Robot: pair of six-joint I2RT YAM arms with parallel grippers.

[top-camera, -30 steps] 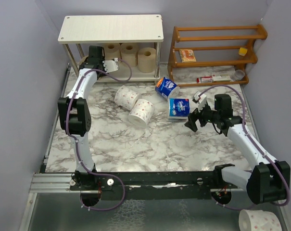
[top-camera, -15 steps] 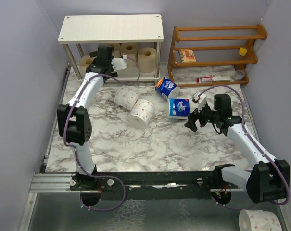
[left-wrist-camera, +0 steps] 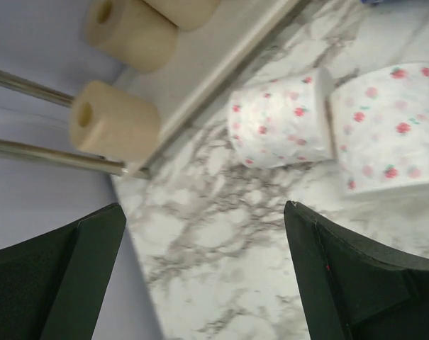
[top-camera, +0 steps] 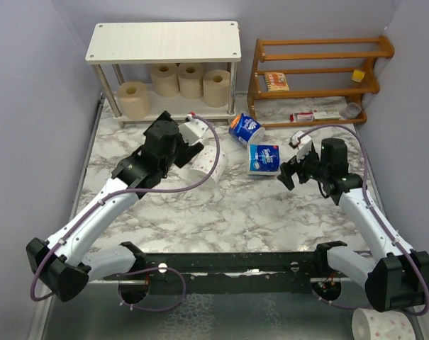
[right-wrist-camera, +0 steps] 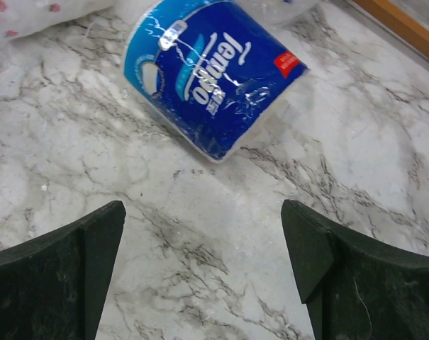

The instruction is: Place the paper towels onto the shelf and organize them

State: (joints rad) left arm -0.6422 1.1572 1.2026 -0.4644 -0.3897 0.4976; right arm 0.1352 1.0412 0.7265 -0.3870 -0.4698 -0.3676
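The shelf point(top-camera: 164, 41) stands at the back left, with several tan rolls on its lower board, the leftmost one point(top-camera: 134, 99) apart from the others. My left gripper point(top-camera: 173, 147) is open and empty above the marble, over the two white pink-dotted rolls; one dotted roll point(top-camera: 213, 163) shows beside it. The left wrist view shows both dotted rolls point(left-wrist-camera: 281, 120) point(left-wrist-camera: 391, 127) lying ahead of the open gripper point(left-wrist-camera: 203, 212), and three tan rolls point(left-wrist-camera: 115, 122). Two blue-wrapped rolls point(top-camera: 245, 129) point(top-camera: 264, 159) lie mid-table. My right gripper point(top-camera: 286, 175) is open and empty just right of the nearer blue roll point(right-wrist-camera: 214, 78).
An orange-brown wooden rack point(top-camera: 320, 67) stands at the back right with a small box point(top-camera: 276, 81), a yellow piece point(top-camera: 357, 75) and a tube point(top-camera: 315, 115). Another dotted roll point(top-camera: 384, 326) lies off the table at the near right. Walls close in both sides.
My left arm has drawn back from the shelf's lower tier, leaving a tan roll at its left end, and now hangs over the dotted rolls. My right gripper edged up and away from the blue roll.
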